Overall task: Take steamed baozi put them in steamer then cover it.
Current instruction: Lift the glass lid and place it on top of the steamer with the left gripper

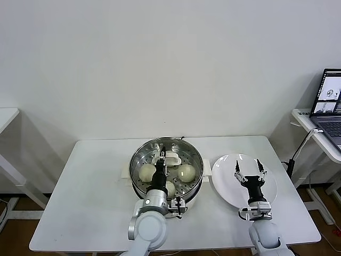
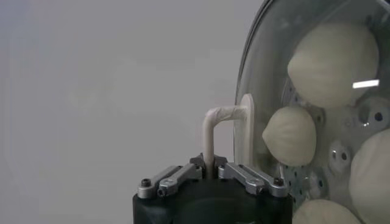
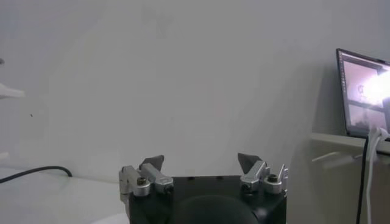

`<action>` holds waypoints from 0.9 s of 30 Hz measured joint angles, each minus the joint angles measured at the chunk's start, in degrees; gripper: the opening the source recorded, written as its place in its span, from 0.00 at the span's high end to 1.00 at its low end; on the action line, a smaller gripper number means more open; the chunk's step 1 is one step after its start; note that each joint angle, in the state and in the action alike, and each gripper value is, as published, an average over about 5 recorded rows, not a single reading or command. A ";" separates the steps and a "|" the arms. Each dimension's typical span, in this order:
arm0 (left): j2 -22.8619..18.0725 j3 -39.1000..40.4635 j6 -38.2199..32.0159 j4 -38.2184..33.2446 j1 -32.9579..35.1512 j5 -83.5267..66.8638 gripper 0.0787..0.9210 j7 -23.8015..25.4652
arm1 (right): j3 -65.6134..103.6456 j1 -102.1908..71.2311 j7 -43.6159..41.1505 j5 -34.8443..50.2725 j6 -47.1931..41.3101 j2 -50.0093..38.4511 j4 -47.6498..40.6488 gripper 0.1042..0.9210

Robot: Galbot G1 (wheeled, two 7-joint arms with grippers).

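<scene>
Whitish and slim, the handle [image 2: 214, 131] of the cover [image 1: 167, 166] is pinched between the pressed-together jaws of the left gripper [image 2: 210, 172], which reaches in over the steamer [image 1: 167, 184] from the near side. Gripping the lid by this handle, at its middle, probably keeps the wide glass disc balanced as it sits on the pot. Through the clear glass the steamed baozi [image 2: 290, 136] show plainly, four cream domes resting apart on the perforated steel tray, so the loading looks finished and the covering is the step in hand. Whether the metal rim is seated all the way round the pot cannot be told.

Off to the right, the right gripper [image 1: 250, 170] hovers with its fingers spread wide over the white plate [image 1: 224, 168], which lies just beside the steamer and holds no buns. It seems to be waiting there, clear of the lid work. Both pot and plate stand on the white table [image 1: 85, 192], with a laptop [image 1: 331, 101] on a separate desk well apart at the right.
</scene>
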 measured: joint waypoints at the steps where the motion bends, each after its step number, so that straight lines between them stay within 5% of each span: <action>1: -0.01 -0.05 -0.03 -0.04 0.05 0.00 0.84 0.02 | -0.01 0.02 0.00 0.00 -0.02 0.00 0.00 0.12; 15: 0.82 -0.10 -0.22 -2.34 1.03 -0.63 0.39 -0.17 | -0.31 0.01 0.00 -0.26 -0.12 0.32 0.06 0.12; 27: 3.73 1.29 -0.15 -7.90 3.81 -2.95 0.14 0.97 | -1.31 1.10 0.19 -0.28 -0.74 0.04 0.43 0.12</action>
